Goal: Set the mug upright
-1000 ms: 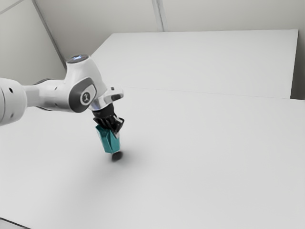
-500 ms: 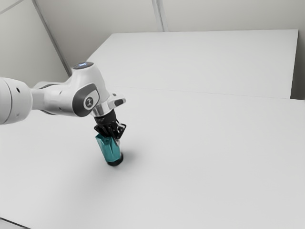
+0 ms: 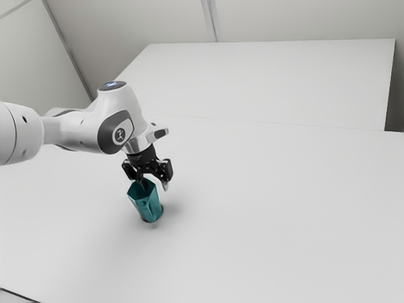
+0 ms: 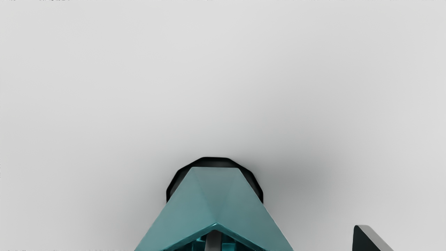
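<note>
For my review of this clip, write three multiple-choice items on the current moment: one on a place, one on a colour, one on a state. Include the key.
1. Where is one finger of the pincer?
A) Beneath the mug
B) Inside the mouth of the mug
C) Against the arm

2. What colour is the mug's base?
A) White
B) Red
C) Black

3. How is the pincer?
A) Open
B) Shut on the mug
C) Shut on nothing

Key:
1: B, the wrist view shows that finger within the mug's rim.
2: C, a black edge shows around the foot of the teal body.
3: A, the other finger stands outside the mug, clear of its wall.
</note>
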